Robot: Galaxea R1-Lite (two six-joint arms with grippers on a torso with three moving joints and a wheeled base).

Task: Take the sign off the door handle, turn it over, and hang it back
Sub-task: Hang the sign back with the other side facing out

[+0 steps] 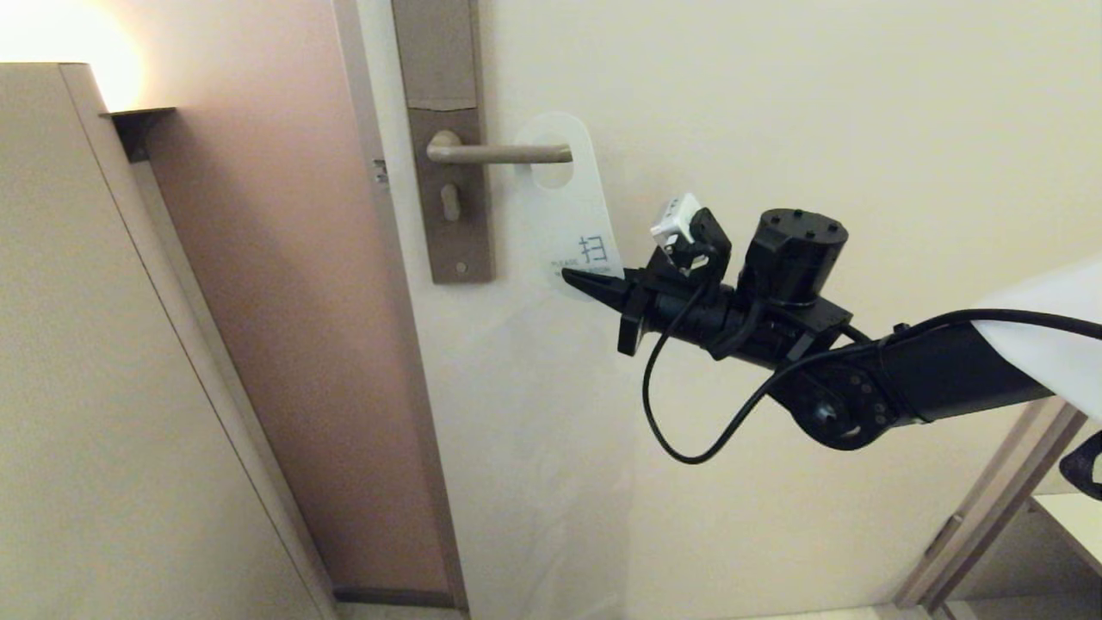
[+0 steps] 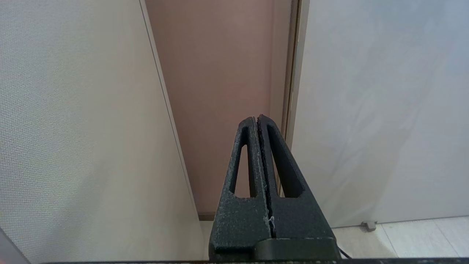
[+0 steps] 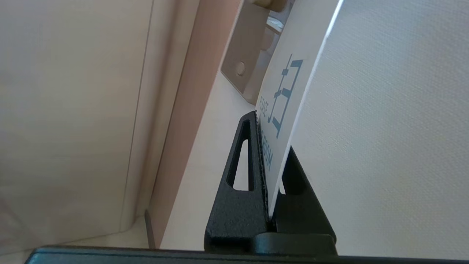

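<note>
- A pale door fills the head view; the handle (image 1: 508, 154), a slim level lever, juts rightward from a tall brown plate (image 1: 448, 138).
- The sign (image 1: 568, 207), white face outward with blue lettering, has its oval hole level with the handle's free end; whether the hole is over the tip or just off it cannot be told.
- The right gripper (image 1: 578, 280) reaches in from the right, clamped on the sign's lower edge; the right wrist view shows the card (image 3: 284, 95) pinched between the two fingers.
- The left gripper (image 2: 258, 119) is closed, empty, parked away from the door.
- Advice for this step: keep the pinch firm, hold the card flat to the door, line the hole up with the lever tip, and slide along the lever, not across it, so the rim does not snag.
</note>
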